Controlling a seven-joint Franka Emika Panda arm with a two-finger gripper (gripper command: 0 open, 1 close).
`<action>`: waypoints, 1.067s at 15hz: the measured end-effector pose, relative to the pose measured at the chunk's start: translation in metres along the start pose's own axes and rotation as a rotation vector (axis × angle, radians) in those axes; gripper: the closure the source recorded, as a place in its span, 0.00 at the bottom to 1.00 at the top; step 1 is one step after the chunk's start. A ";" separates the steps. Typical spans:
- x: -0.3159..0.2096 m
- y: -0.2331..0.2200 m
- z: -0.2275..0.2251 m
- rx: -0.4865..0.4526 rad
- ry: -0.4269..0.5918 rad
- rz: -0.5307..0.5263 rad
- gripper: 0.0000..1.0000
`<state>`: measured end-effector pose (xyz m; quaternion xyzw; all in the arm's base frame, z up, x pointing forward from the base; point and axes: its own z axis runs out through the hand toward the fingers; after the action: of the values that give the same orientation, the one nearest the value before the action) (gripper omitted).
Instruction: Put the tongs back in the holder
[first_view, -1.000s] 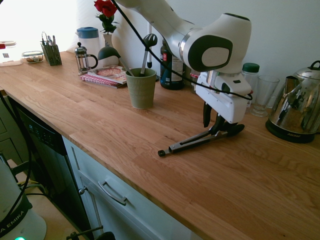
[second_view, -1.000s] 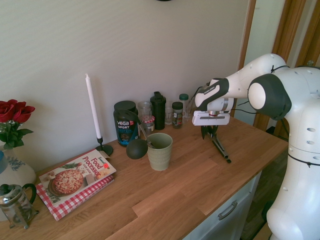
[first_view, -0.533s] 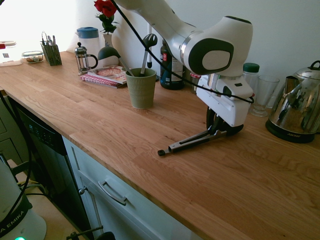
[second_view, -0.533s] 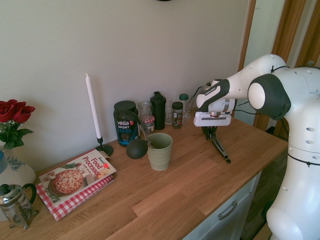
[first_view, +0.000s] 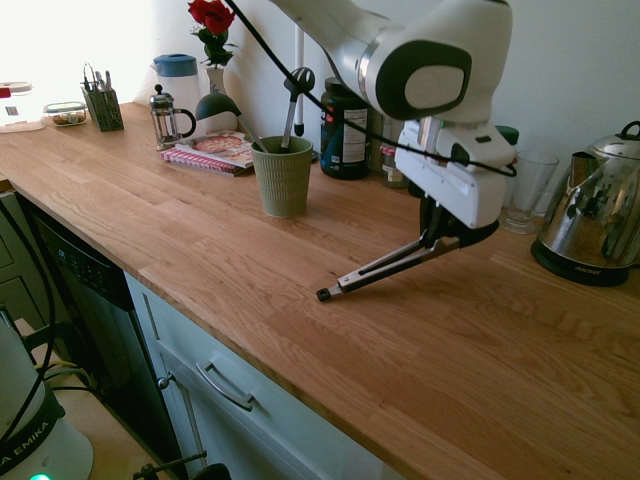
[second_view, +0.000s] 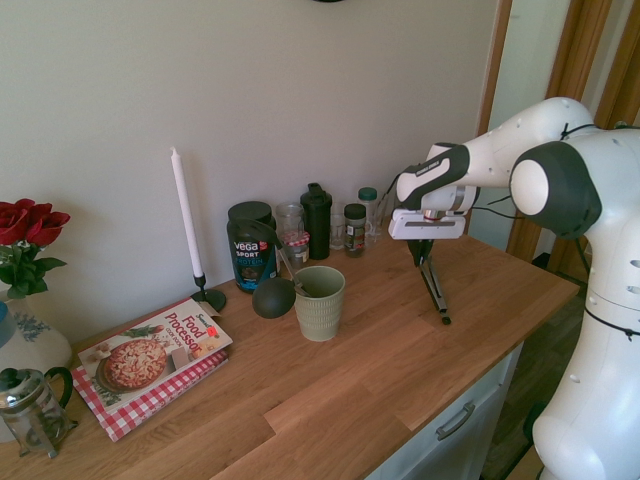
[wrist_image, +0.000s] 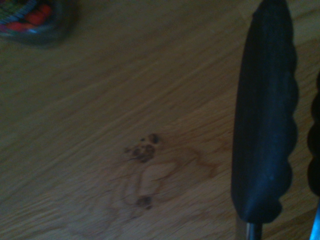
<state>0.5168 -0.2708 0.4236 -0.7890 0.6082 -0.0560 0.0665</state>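
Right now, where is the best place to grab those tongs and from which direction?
Near the black-tipped end, from straight above, where the gripper is shut on the tongs. They slope from there down to the end knob by the counter, so the slim, squeezed-together arms fit between the fingers and can likely swing upright into the holder.

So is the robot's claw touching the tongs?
Touching. In the first exterior view the gripper is shut on the black-tipped end of the tongs, which slant down from it toward the counter.
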 end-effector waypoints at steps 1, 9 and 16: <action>-0.009 -0.003 -0.023 0.023 0.001 -0.014 1.00; -0.123 -0.057 -0.204 0.167 0.045 -0.207 1.00; -0.281 -0.136 -0.236 0.234 0.199 -0.410 1.00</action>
<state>0.5351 0.0266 0.6770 -0.8733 0.4286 -0.2157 0.0845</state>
